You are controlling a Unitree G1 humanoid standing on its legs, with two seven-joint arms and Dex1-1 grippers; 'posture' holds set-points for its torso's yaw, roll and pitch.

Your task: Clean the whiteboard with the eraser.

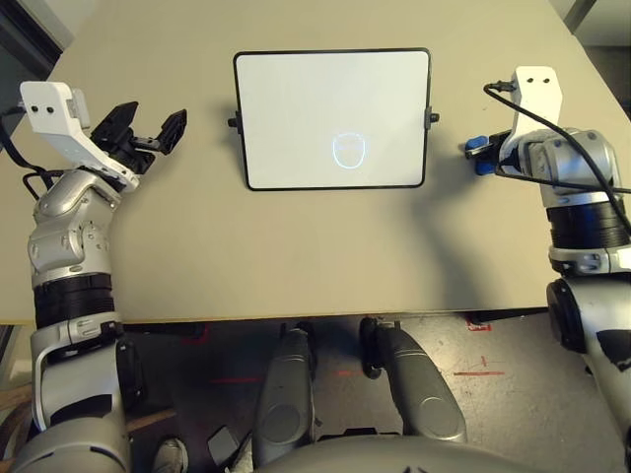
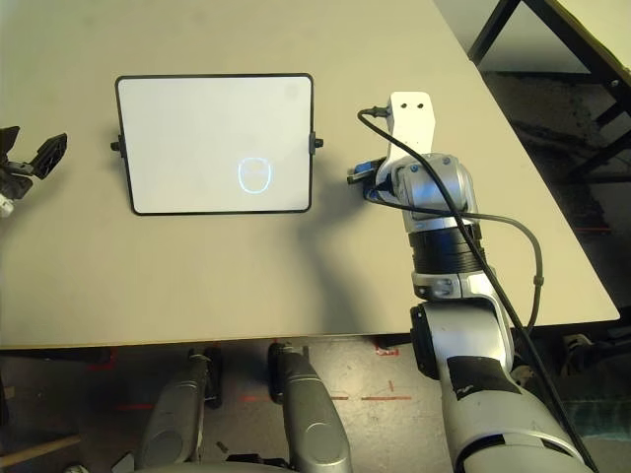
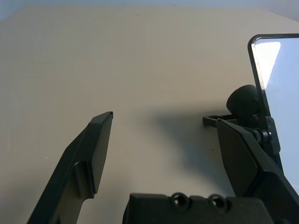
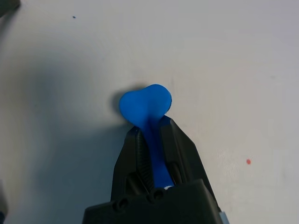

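Beige and matte, the flat tabletop [image 1: 325, 256] carries the work items, with a dark floor visible beyond its near edge.

At the left, the left tool [image 1: 150, 132] sits above the tabletop beside the board's left short side. Its two black fingers [image 3: 96, 149] are spread wide apart with nothing between them. In the left wrist view, one finger lies close to the small black knob [image 3: 244, 103] on that side of the board; contact cannot be confirmed.

At the centre, the rectangular whiteboard with thin black frame and rounded corners [image 1: 332, 118] stands tilted on its stand on the tabletop. A small pale blue ring-shaped mark [image 1: 349, 151] sits on its white surface, right of centre and toward the near edge.

At the right, the right tool [image 4: 154, 135] is positioned just beside the board's right knob [image 1: 432, 118]. Its fingers are pressed together, pinching the small bright blue eraser with rounded end [image 4: 145, 105]. The eraser's end protrudes past the fingertips and is off the board, over bare tabletop.
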